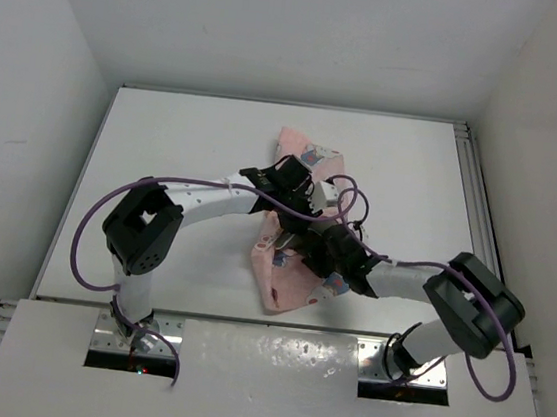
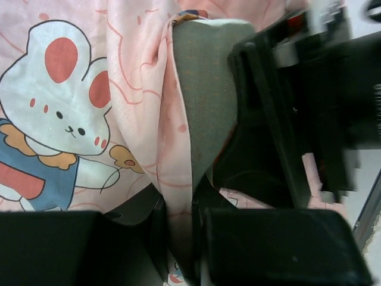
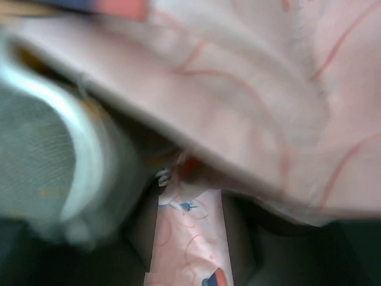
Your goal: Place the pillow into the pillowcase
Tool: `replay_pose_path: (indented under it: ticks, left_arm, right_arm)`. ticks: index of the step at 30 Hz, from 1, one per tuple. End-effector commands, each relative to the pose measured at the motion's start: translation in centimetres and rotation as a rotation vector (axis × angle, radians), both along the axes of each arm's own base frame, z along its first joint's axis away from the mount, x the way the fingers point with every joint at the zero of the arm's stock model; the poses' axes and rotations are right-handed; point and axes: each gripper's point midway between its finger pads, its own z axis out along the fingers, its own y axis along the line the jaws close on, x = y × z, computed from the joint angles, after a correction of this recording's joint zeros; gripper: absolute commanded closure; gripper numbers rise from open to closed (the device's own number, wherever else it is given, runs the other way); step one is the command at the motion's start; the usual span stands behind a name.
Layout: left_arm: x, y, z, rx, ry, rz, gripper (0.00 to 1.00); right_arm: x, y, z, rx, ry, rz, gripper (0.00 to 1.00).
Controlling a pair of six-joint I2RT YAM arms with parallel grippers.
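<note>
Pink cloth of the pillowcase is being pinched between the closed fingers of the left gripper. It is gripping one lip of the opening, probably so that the mouth is standing open beside the pillow. That olive-grey cushion is showing just beyond the pinch, with a large part still out of the fabric, so I judge it to be not yet mostly sleeved. The right gripper is working right beside the left one. A strip of pink cloth is lying between its fingers and the pillow's pale seam is curving past on the left, but blur is hiding whether those fingers are clamped. Farther out, both arms are reaching to the middle of the white table, where the crumpled case is lying beneath them.
</note>
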Motion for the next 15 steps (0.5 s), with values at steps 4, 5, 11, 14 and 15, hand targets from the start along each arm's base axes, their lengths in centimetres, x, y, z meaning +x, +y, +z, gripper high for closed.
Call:
replay_pose_path:
  ticks: [4,5,11,14,15]
  left_arm:
    - [0.7,-0.1,2.0,-0.041,-0.051,-0.023,1.00]
    - [0.8,0.1,2.0,-0.038,-0.054,-0.020,1.00]
    - [2.8,2.3,0.8,0.005,-0.093,0.087,1.00]
    - [2.1,1.1,-0.3,0.030,-0.122,0.041,1.00]
    - [2.0,0.9,-0.6,0.032,-0.123,0.036,1.00]
  right_arm:
    - [0.9,0.7,-0.9,0.124,0.046,-0.050,0.97]
    - [0.1,-0.7,-1.9,0.090,0.051,-0.071,1.00]
    - [-1.1,-5.6,0.3,-0.208,-0.129,-0.012,1.00]
    - [-2.5,-7.7,1.0,-0.248,-0.195,-0.017,1.00]
    - [-2.8,-8.0,1.3,-0.243,-0.218,-0.024,1.00]
